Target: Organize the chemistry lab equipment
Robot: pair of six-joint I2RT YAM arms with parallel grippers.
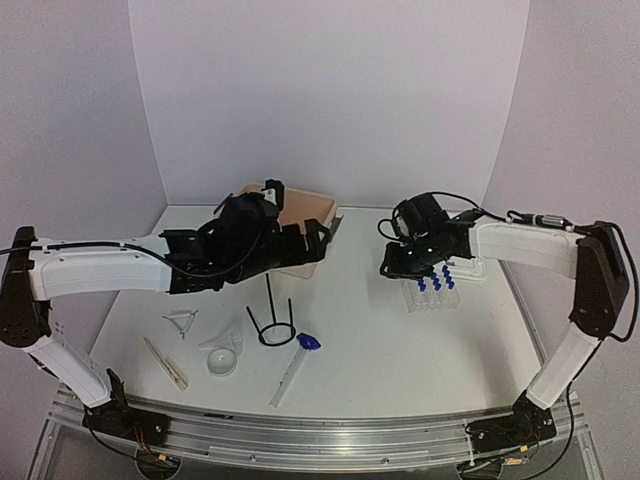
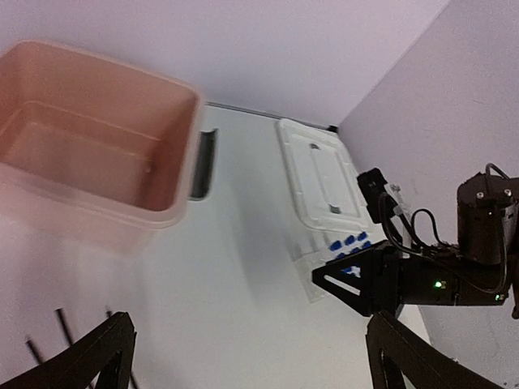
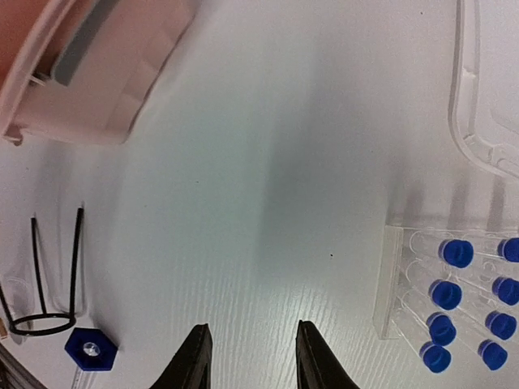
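Observation:
The clear tube rack point(image 1: 432, 292) with small blue-capped tubes point(image 1: 436, 284) stands at the right; it also shows in the right wrist view point(image 3: 389, 284) and in the left wrist view point(image 2: 324, 271). My right gripper point(image 1: 392, 265) point(image 3: 253, 356) is open and empty, just left of the rack. My left gripper point(image 1: 308, 243) point(image 2: 251, 365) is open wide and empty at the front of the beige tub point(image 1: 310, 212). The black wire ring stand point(image 1: 272, 325), clear funnel point(image 1: 222, 357), wooden clamp point(image 1: 165, 362) and blue-based measuring cylinder lie at the front left.
The beige tub point(image 2: 89, 162) stands at the back centre. The white rectangular lid point(image 2: 324, 174) lies behind the rack, against the right wall. A small white triangular piece point(image 1: 182, 320) lies left of the ring stand. White walls close in three sides.

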